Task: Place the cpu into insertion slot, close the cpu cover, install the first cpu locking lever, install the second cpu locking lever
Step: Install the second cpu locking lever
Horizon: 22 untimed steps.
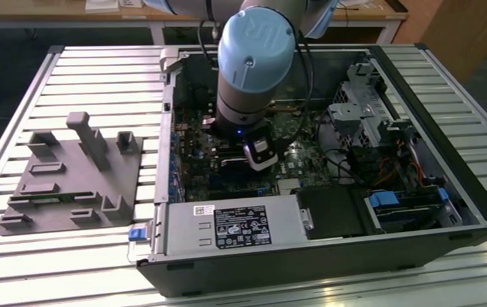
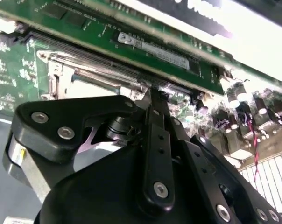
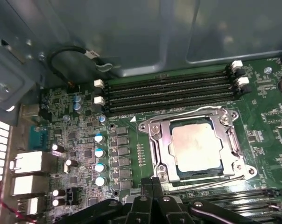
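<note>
So the cpu (image 3: 197,145) is seen already seated in the insertion slot (image 3: 176,172) in the first wrist view, silvery-tan top facing up, and the cpu cover (image 3: 156,140) looks to be folded down around it, its frame lying flat with the chip showing through the cut-out. A thin wire lever (image 3: 187,113) can be made out running along the edge of the socket nearest the long black memory slots (image 3: 169,93); whether it's actually hooked under its catch can't be told from here. So the chip and cover steps are judged done, and the levers are what's in hand.

The gripper (image 3: 152,186) is parked just beside the socket, at its lower left corner in the first wrist view, with the fingers (image 2: 152,109) brought together into one narrow blade; nothing is pinched between them as far as can be seen. In the second wrist view that tip is pointed at the socket's metal rim, touching or very nearly.

The bit that matters: the socket lies straight ahead of the fingertips, and its side rails run away from the tip toward the memory slots, so the levers are lined up lengthwise with the tool

In the exterior view the arm (image 1: 256,64) is reached down into the open computer case (image 1: 414,249), over the motherboard (image 1: 200,160)
</note>
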Available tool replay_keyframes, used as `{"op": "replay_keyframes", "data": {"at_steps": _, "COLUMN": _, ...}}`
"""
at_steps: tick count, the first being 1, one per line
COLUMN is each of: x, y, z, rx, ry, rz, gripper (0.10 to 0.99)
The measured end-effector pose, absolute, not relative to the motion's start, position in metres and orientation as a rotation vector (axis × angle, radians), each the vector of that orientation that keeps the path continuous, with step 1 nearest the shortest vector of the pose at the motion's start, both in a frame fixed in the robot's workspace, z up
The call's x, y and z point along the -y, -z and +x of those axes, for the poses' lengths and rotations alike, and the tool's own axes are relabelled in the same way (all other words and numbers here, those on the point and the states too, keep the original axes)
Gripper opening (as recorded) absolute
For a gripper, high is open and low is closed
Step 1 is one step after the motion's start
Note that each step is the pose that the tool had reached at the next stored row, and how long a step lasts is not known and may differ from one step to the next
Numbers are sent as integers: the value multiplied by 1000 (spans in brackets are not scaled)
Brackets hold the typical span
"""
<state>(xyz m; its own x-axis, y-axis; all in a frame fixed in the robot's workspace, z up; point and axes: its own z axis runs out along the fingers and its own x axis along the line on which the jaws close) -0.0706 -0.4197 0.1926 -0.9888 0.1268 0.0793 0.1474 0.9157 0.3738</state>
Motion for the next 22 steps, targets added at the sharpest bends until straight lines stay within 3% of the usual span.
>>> {"op": "replay_keyframes", "data": {"at_steps": 4, "x": 420, "y": -202, "z": -71, "rx": 3025, "ry": 586, "rz": -217, "gripper": 106}}
{"op": "replay_keyframes", "data": {"at_steps": 11, "x": 419, "y": -203, "z": -69, "rx": 3058, "ry": 436, "rz": -234, "gripper": 106}}
{"op": "replay_keyframes", "data": {"at_steps": 22, "x": 405, "y": -203, "z": -53, "rx": 3068, "ry": 384, "rz": -239, "gripper": 106}}
